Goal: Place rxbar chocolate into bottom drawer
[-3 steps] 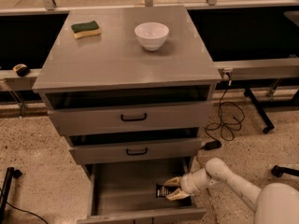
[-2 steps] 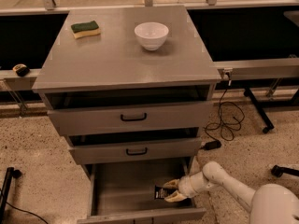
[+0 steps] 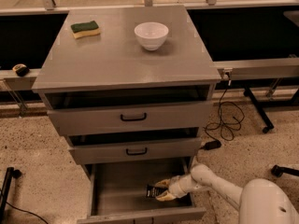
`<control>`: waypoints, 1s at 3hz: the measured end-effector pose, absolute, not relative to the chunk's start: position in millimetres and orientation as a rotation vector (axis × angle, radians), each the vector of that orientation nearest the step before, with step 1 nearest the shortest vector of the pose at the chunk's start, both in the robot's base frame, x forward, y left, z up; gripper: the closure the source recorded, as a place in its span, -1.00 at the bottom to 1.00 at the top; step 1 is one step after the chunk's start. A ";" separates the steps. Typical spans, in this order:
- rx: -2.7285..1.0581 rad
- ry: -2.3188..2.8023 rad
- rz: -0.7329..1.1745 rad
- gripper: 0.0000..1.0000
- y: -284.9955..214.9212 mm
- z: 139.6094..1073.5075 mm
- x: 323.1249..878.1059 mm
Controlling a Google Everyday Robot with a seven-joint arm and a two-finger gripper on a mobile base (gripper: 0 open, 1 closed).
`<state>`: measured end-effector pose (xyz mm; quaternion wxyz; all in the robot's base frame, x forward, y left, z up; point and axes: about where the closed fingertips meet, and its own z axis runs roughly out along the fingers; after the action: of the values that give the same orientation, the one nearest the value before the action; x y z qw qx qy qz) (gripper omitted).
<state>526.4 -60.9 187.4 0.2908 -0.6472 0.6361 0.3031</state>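
The grey cabinet's bottom drawer (image 3: pixel 117 190) is pulled out, its plain grey inside showing. My gripper (image 3: pixel 162 190) reaches into it from the right, low over the drawer floor near the right side. The yellowish fingers (image 3: pixel 164 197) are opening around the rxbar chocolate (image 3: pixel 152 191), a small black-wrapped bar with white lettering sticking out to the left of the gripper. The bar sits at or just above the drawer floor; I cannot tell if it touches. My white arm (image 3: pixel 219 183) runs off to the lower right.
The two upper drawers with black handles (image 3: pixel 133 117) are slightly open above the gripper. On the cabinet top are a white bowl (image 3: pixel 151 35) and a green-and-yellow sponge (image 3: pixel 85 29). Black cables (image 3: pixel 224 120) lie on the floor to the right.
The gripper with the bar has moved a little left and down inside the bottom drawer. Nothing else has moved.
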 end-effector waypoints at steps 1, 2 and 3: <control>-1.726 1.696 0.808 -0.01 -60.8 187.4 526.4; -1.726 1.696 0.808 -0.47 -60.8 187.4 526.4; -1.726 1.696 0.808 -0.99 -60.8 187.4 526.3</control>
<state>526.3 -60.8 187.4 0.2908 -0.6472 0.6361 0.3032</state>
